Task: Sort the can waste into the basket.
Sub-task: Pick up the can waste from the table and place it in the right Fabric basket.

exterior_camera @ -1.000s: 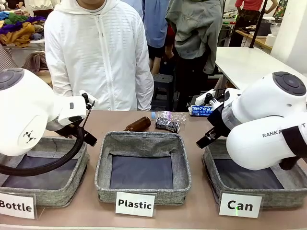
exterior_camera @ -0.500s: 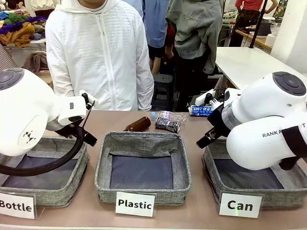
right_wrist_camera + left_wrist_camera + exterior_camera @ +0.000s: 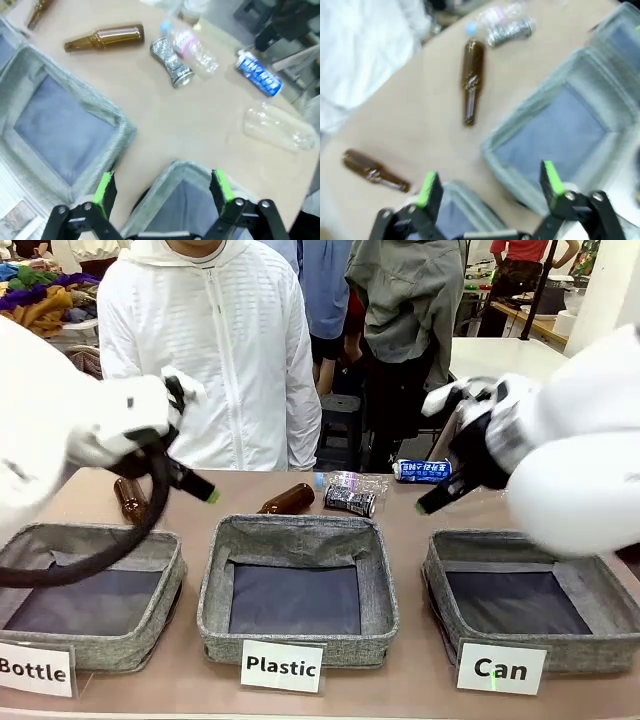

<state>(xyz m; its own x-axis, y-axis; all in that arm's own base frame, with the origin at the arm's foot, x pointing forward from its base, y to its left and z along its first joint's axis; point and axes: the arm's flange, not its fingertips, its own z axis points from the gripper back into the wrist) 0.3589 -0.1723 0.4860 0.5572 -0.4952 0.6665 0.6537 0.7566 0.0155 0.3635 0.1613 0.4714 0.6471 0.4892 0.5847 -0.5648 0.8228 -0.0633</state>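
Everything hinges on the basket (image 3: 432,570) behind the white sign reading "Can" (image 3: 500,668). The right gripper (image 3: 162,187) hangs above that basket's far-left corner, jaws spread wide with nothing between the green pads. The blue and white can (image 3: 421,471) lies on the table beyond the basket's far rim, toward the person. It is on its side, with its long axis roughly along that rim. From the right gripper it sits ahead and off to one side, so I judge the fingers would need to close across its width.

The crushed can (image 3: 349,501) lies farther left of the basket, also on its side, touching or nearly touching a clear plastic bottle (image 3: 355,481). A brown bottle (image 3: 288,500) lies just left of those.

The right arm is plainly the nearer one to both cans. The left gripper (image 3: 490,182) is well away from the basket, near a second brown bottle (image 3: 130,498), and it too is wide open and empty.

As for writing, the other two signs read "Plastic" (image 3: 282,667) and "Bottle" (image 3: 35,670). The blue can carries white lettering (too small for me to read from here).
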